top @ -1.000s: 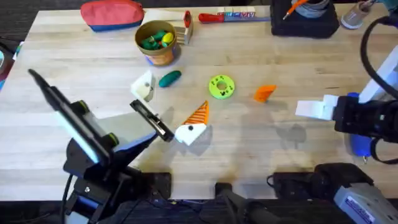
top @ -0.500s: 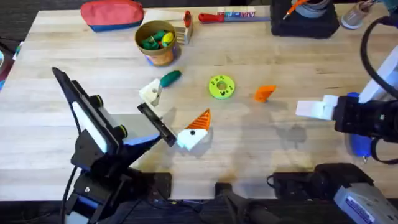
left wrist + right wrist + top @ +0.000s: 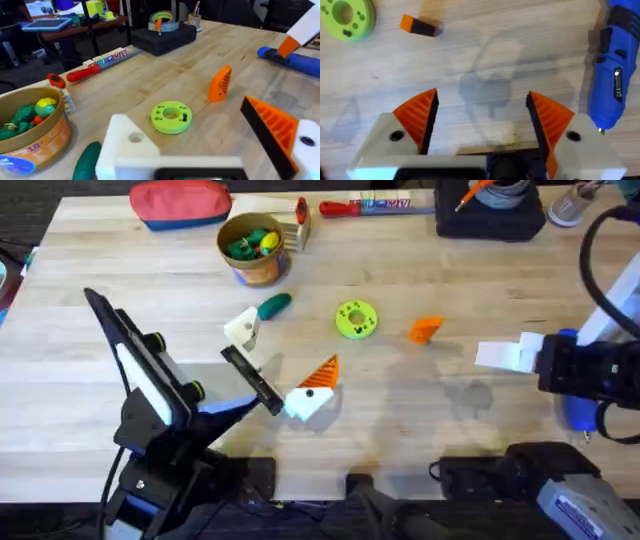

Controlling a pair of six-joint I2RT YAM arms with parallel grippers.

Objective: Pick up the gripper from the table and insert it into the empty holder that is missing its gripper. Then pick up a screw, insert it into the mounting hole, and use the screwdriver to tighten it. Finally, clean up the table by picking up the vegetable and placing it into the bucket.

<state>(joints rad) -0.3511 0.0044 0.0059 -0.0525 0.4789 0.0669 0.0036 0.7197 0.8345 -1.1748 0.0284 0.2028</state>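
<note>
While my left gripper hangs spread, one holder bare, its body cuts off the vegetable; right gripper spread, screwdriver cropped.

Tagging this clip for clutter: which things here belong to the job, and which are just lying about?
Job:
orange gripper wedge
empty white holder on the left gripper
blue powered screwdriver
dark-green vegetable
bucket
lime-green ring

Lying about:
red pouch
red-handled screwdriver
black block holding tape
</note>
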